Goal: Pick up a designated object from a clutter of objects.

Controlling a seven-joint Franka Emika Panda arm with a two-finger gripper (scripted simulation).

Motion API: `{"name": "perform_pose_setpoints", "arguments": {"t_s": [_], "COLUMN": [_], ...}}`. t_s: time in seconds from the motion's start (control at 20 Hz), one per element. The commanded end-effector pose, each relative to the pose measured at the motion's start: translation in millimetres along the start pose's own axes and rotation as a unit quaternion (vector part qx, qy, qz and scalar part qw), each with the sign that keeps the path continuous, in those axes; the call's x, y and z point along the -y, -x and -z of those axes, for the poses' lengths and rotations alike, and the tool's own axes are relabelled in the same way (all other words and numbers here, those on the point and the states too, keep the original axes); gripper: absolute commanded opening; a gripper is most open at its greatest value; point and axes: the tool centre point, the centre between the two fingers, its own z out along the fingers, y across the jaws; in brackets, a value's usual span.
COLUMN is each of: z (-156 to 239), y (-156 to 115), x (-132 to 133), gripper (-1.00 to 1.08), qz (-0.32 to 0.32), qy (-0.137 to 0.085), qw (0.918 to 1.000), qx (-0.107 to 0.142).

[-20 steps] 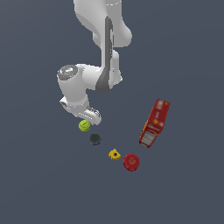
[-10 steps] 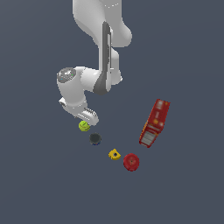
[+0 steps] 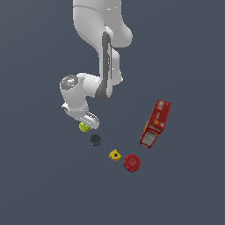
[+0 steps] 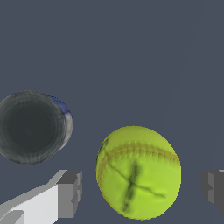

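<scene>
Over the last 1 s the gripper has sunk slightly lower over the yellow-green ball, barely any sideways shift; nothing in the clutter has moved. Judgement: descent is about done, closing on the ball looks like the next step, and the task is still at the pre-grasp stage. In the wrist view the ball sits between the 2 fingertips, jaws spread wide, a clear gap on each side, no contact visible. The ball rests on the desk at the exterior view's left end of the clutter, with the dark round disc just beside it, apart, then the yellow angular block, the red round disc and the long red box well apart toward the exterior view's right. Hard to make out: in the exterior view the hand covers the upper part of the ball and the fingers can't be separated; the wrist view cuts off 1 fingertip at the frame edge and the ball's lower rim, so the fingertips' height relative to the ball's middle can't be told.
</scene>
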Motion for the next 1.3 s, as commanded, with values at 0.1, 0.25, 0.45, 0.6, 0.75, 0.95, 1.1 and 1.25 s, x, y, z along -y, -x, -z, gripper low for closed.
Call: {"name": "perform_pose_setpoints", "arguments": {"t_s": [0.1,0.25,0.45,0.6,0.75,0.95,1.1,1.25], "z": [-16,-20,-20,-20,-20,-18,-15,-8], "y": [0,0,0,0,0,0,3,8], "x": [0,0,0,0,0,1,3,7], "gripper": [1.00,1.00,-1.00,-1.00,-1.00,-1.00,-1.00,-1.00], "qz": [0.000,-0.001,-0.001,-0.001,-0.001,0.000,0.000,0.000], "qy": [0.000,0.000,0.000,0.000,0.000,0.000,0.000,0.000], "qw": [1.0000,1.0000,1.0000,1.0000,1.0000,1.0000,1.0000,1.0000], "qx": [0.000,0.000,0.000,0.000,0.000,-0.001,-0.001,-0.001]}}
